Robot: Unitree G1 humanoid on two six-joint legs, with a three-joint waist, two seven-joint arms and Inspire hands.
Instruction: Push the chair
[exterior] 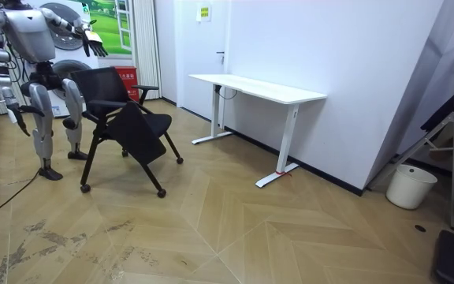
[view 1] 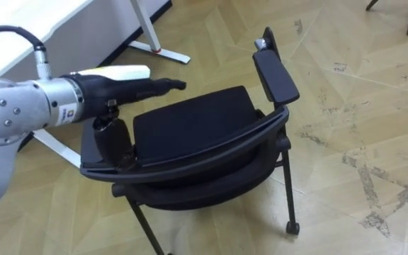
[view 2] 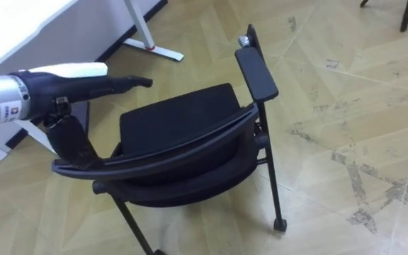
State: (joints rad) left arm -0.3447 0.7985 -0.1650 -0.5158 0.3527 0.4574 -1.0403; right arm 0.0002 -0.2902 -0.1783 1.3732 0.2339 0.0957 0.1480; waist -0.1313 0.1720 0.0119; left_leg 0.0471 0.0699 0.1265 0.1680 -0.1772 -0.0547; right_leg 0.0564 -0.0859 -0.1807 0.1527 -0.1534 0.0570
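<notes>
Here, left hand [view 1: 137,86] flat over chair [view 1: 197,124].

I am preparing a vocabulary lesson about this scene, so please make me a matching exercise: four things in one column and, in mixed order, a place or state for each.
Things:
1. left hand
2. chair
3. desk
4. bucket

Places or states:
a. white, on the floor at the room view's right
b. black, just in front of the robot
c. stretched out, fingers straight
d. white top on legs, beside the wall

Pairs: 1-c; 2-b; 3-d; 4-a
</notes>
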